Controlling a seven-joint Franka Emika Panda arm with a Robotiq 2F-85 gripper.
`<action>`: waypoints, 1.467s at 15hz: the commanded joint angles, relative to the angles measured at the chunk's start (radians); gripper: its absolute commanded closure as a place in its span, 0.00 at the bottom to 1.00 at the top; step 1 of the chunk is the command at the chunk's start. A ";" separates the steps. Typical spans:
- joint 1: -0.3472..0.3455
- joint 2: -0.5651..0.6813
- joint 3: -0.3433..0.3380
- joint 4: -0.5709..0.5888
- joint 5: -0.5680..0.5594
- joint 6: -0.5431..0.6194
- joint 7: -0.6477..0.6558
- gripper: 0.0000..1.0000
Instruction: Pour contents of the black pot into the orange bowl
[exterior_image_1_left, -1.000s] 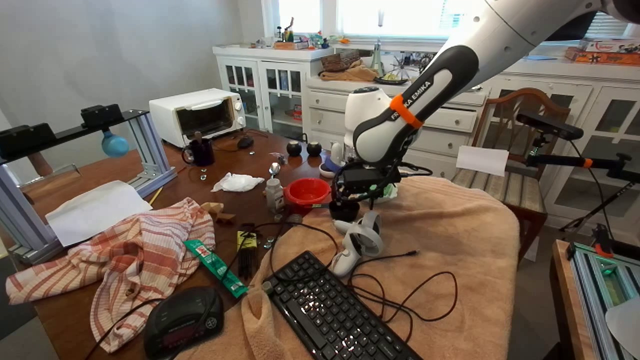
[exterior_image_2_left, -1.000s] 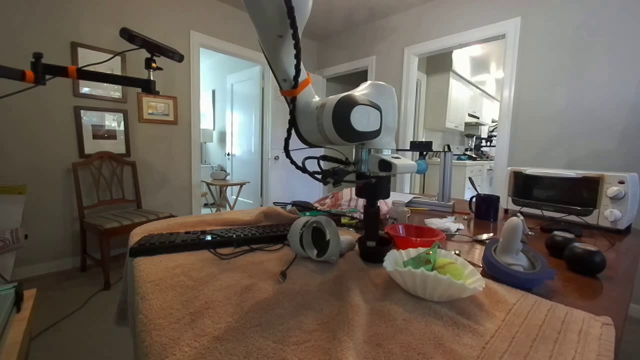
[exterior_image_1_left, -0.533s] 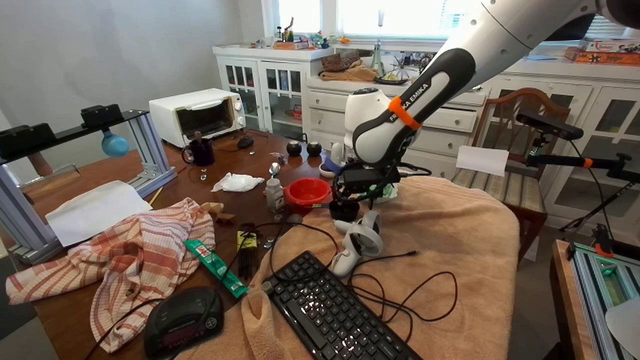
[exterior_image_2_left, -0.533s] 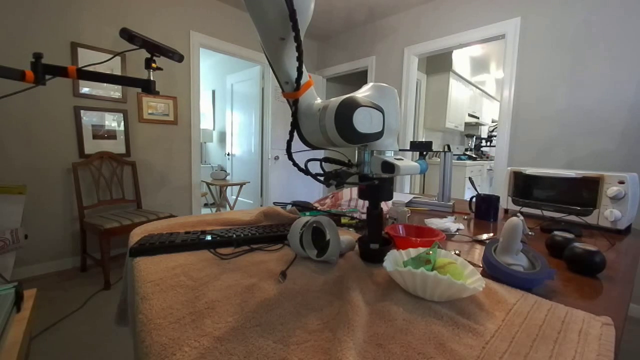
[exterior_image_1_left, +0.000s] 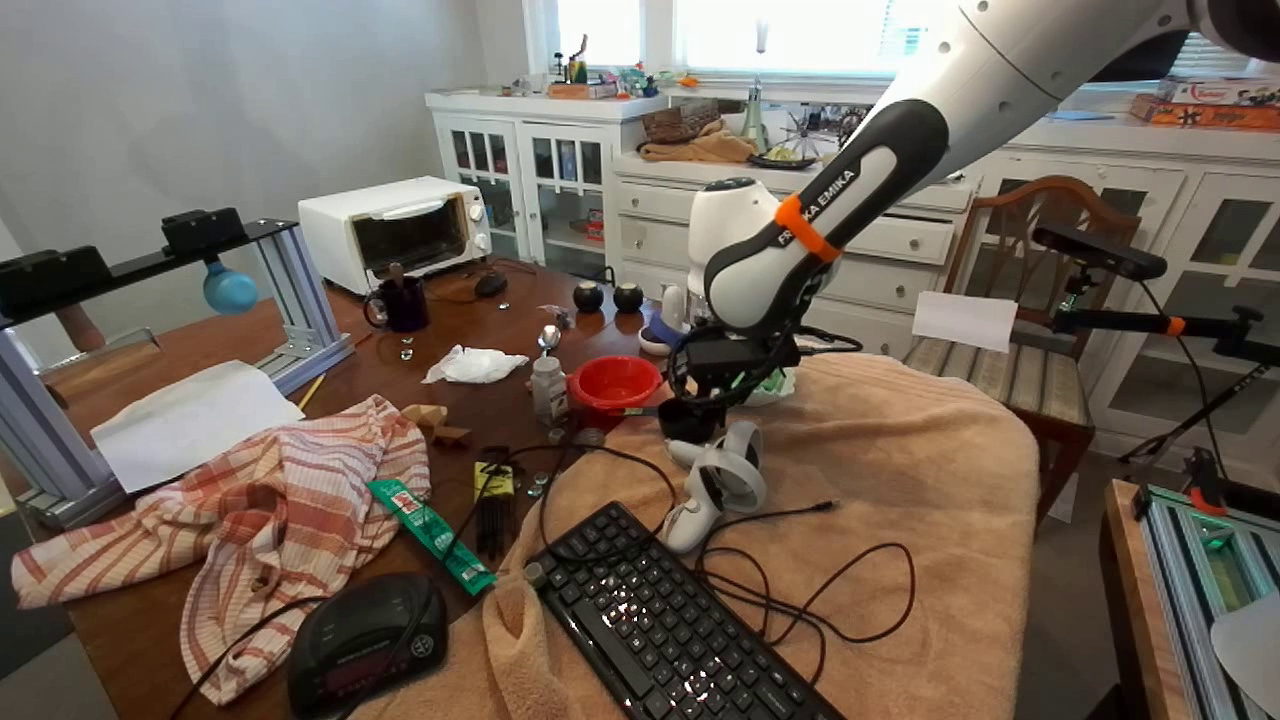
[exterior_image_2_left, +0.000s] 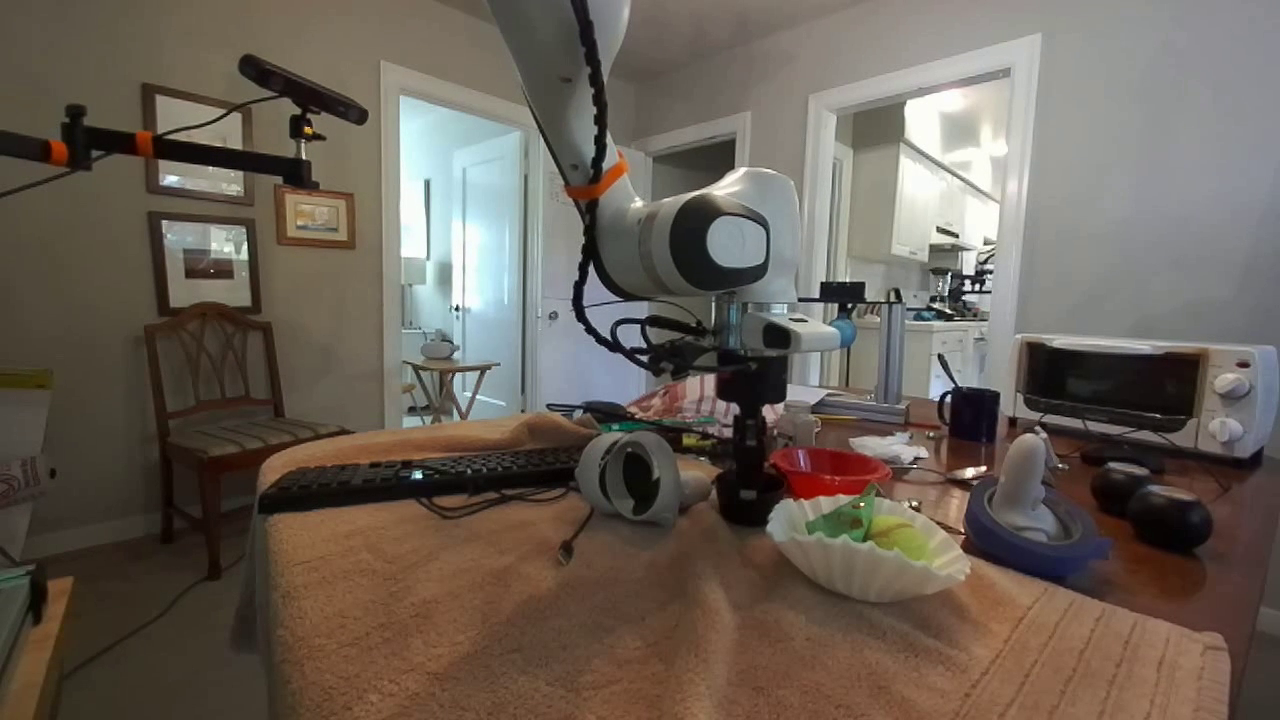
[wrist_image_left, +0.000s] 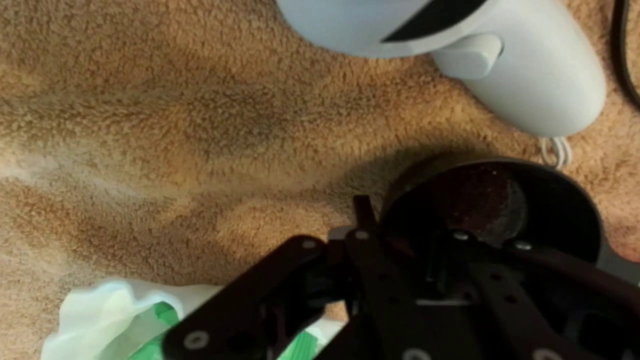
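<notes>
The small black pot (exterior_image_1_left: 686, 422) stands upright on the tan towel, its handle (exterior_image_1_left: 640, 411) reaching toward the orange bowl (exterior_image_1_left: 615, 388). That bowl, glossy and red-orange, sits right beside the pot in both exterior views. My gripper (wrist_image_left: 400, 235) points down over the pot's near wall, one finger (wrist_image_left: 364, 210) just outside the rim and the other down inside. The jaws are partly open, with a gap wider than the wall between them; contact with the wall is hidden. A dark reddish patch shows at the bottom of the black pot in the wrist view.
A white hand controller (exterior_image_2_left: 630, 478) lies close beside the pot. On the opposite side is a pale fluted dish (exterior_image_2_left: 850, 575) holding a green packet and a yellow ball. A small bottle (exterior_image_1_left: 549, 392) stands against the bowl. A keyboard (exterior_image_1_left: 660, 610) and loose cables lie nearer.
In an exterior view, the finger that stood out beyond the pot has drawn in toward its wall, so the jaws have narrowed. The arm has shifted only slightly; pot and bowl have stayed put.
</notes>
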 joint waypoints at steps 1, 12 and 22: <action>0.010 0.026 -0.005 0.026 0.000 -0.009 -0.008 1.00; 0.031 -0.035 -0.002 -0.022 -0.017 0.022 -0.034 0.99; 0.067 -0.151 -0.029 -0.104 -0.057 0.112 -0.028 0.99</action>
